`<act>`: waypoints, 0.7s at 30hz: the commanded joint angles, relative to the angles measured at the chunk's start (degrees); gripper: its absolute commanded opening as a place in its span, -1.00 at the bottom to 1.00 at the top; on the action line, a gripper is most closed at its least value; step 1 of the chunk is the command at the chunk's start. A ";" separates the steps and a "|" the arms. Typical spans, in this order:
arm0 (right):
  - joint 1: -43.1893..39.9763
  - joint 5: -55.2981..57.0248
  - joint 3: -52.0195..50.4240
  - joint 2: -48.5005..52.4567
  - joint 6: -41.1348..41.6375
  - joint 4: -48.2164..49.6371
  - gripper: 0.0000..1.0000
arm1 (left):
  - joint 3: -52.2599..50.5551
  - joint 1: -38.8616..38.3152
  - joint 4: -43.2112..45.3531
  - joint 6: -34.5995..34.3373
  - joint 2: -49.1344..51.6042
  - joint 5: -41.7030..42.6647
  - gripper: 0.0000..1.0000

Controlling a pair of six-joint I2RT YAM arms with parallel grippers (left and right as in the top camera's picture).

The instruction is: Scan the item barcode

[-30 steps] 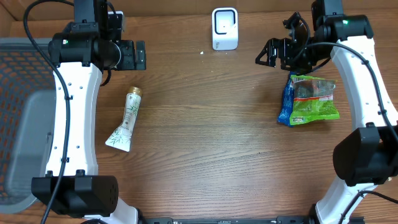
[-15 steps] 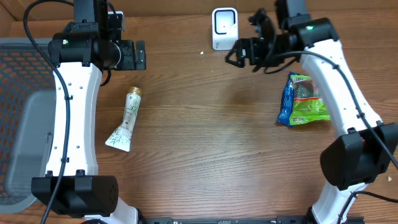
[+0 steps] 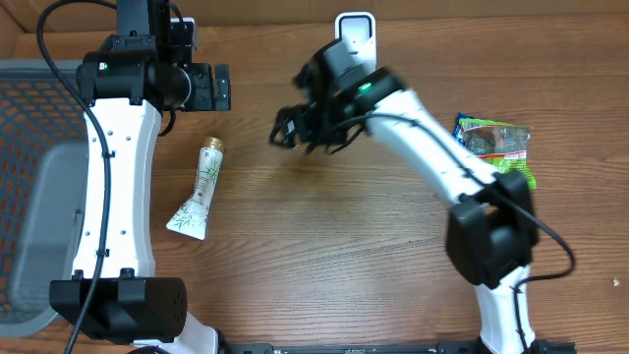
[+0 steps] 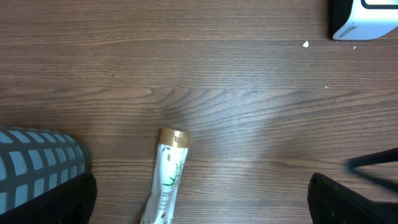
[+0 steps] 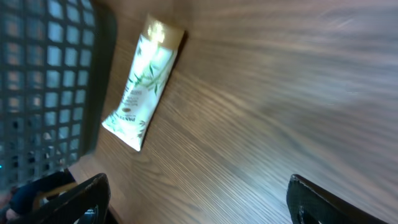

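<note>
Working over a wooden table, with a grey mesh basket at its left edge. Parked at the back left: the left gripper, jaws spread wide and empty. Stretched across to mid-table, blurred: the right gripper, jaws likewise wide apart and holding nothing, its fingers showing at the lower corners of the wrist view with only bare wood between. Lying at the far right, well apart from both grippers: a green and blue snack bag. Standing at the back edge, just behind the right arm: a white barcode scanner. Lying flat between basket and mid-table, untouched: a white tube printed with green leaves, gold cap toward the back, flat crimped end toward the front.

Probably the approach to a pick, and probably of the tube, judging by the right wrist view aimed at it.

- Come down over the middle of the tube's body.
- Turn the wrist to straddle the narrow width, not the length.
- Close on the rounder part nearer the cap, not the thin crimp.
- Keep clear of the basket wall and of the left gripper.
- Cannot see a barcode on the upward face, so expect to turn the tube before presenting it to the scanner's front.
</note>
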 commanded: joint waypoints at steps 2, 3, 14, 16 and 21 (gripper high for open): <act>2.58 2.69 0.90 2.45 3.17 2.40 0.83 | -0.15 -0.37 0.04 -1.01 -0.11 0.39 0.99; 2.62 3.17 0.90 2.93 3.15 2.43 0.83 | -0.15 -0.37 0.04 -1.01 -0.11 0.42 1.00; 0.68 7.93 0.90 3.41 1.31 0.44 0.88 | -0.15 -0.37 0.04 -1.01 -0.11 0.42 1.00; 0.68 7.98 0.90 3.41 0.22 0.39 0.89 | -0.15 -0.37 0.04 -1.01 -0.11 0.39 1.00; 0.68 7.98 0.90 3.41 -0.96 0.46 0.90 | -0.15 -0.37 0.04 -1.03 -0.11 0.39 1.00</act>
